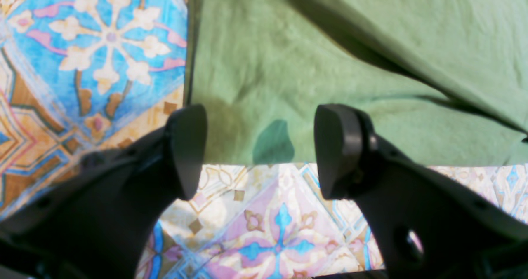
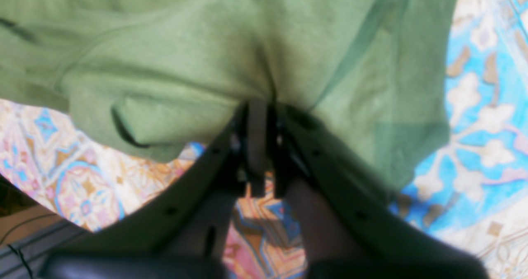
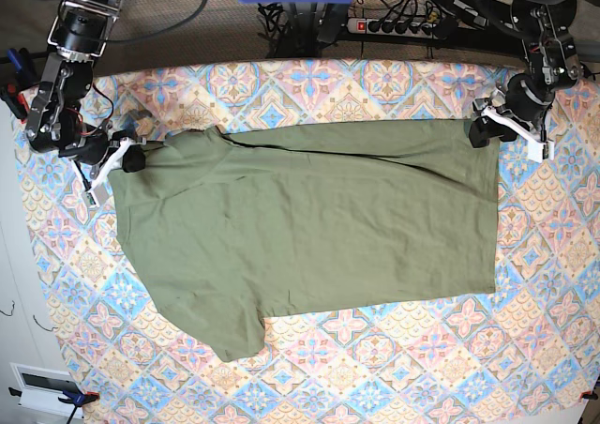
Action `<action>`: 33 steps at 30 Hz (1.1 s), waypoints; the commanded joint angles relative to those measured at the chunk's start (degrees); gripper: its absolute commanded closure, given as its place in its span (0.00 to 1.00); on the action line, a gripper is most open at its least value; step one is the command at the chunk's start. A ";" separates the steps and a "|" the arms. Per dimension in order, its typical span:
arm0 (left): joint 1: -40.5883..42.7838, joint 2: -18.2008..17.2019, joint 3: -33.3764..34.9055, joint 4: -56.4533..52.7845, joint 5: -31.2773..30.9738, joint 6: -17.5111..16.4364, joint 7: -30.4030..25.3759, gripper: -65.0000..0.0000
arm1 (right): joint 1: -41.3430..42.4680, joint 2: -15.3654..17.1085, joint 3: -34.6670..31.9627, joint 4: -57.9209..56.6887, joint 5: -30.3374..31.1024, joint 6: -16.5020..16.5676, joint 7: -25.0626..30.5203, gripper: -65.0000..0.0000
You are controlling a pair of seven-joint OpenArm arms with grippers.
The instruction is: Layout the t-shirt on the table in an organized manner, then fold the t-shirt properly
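Note:
The olive-green t-shirt (image 3: 309,218) lies spread across the patterned table (image 3: 375,368), hem end toward the right and one sleeve pointing to the front left. My right gripper (image 3: 131,157) is at the shirt's far-left corner. In the right wrist view its jaws (image 2: 264,110) stand almost together, with the t-shirt (image 2: 185,44) bunched and pinched at their tips. My left gripper (image 3: 480,128) hovers at the far-right corner. The left wrist view shows it open (image 1: 264,151), the t-shirt (image 1: 288,64) corner flat on the table (image 1: 268,221) between its fingers (image 1: 189,147), not gripped.
A power strip (image 3: 394,25) and cables run behind the table's back edge. A white box (image 3: 42,386) sits off the front-left corner. Bare patterned cloth shows in front of the shirt and to its right. The table edge and a cable (image 2: 16,246) lie close behind my right gripper.

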 commanded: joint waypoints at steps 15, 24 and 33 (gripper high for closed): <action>0.10 -3.96 -0.86 0.91 -8.19 -0.34 4.60 0.38 | -2.07 1.20 6.11 13.94 0.51 0.14 0.43 0.54; -1.83 -4.05 -0.95 0.91 -10.39 -0.25 4.60 0.38 | -6.64 1.20 -4.79 21.68 0.16 4.23 1.05 0.54; -10.53 -4.22 -4.64 0.64 -9.95 -0.08 4.60 0.38 | -4.44 1.20 -5.75 20.01 0.16 4.23 1.13 0.54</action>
